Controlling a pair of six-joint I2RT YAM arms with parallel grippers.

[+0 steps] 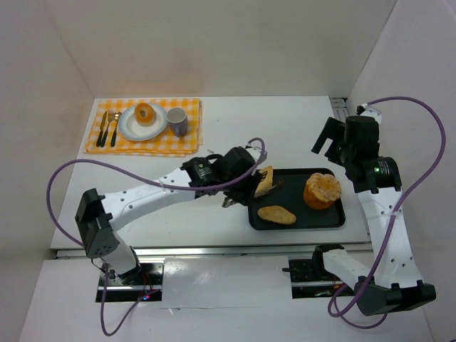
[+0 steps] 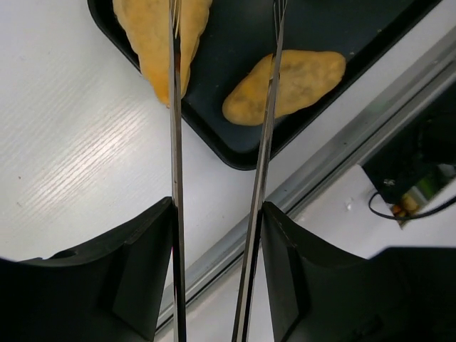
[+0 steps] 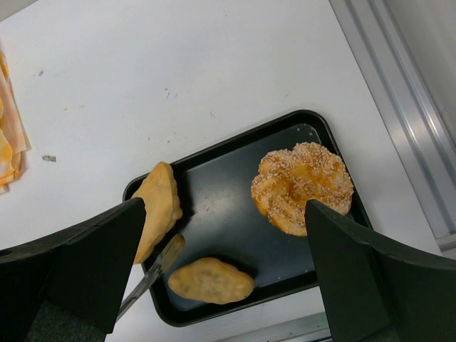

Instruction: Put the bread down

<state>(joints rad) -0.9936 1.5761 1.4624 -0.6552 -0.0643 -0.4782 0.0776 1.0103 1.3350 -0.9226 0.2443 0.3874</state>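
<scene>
My left gripper (image 1: 239,171) holds a pair of metal tongs (image 2: 175,142), whose two blades run forward between its fingers (image 2: 153,235). The tong ends reach a pointed golden bread (image 1: 264,181) (image 2: 153,35) (image 3: 158,206), which stands tilted on edge over the left rim of the black tray (image 1: 299,178). The blade tips themselves are cut off in the left wrist view. A flat oval bread (image 1: 276,214) (image 3: 211,280) lies at the tray's front. A round sesame bun (image 1: 322,190) (image 3: 302,187) sits at its right. My right gripper (image 1: 335,142) (image 3: 224,214) hangs open high above the tray, holding nothing.
At the back left a yellow checked placemat (image 1: 185,142) carries a white plate (image 1: 132,127) with a ring-shaped bread (image 1: 146,112), a mug (image 1: 177,121) and cutlery (image 1: 108,128). White walls enclose the table on three sides. A metal rail (image 2: 335,149) runs along the near edge.
</scene>
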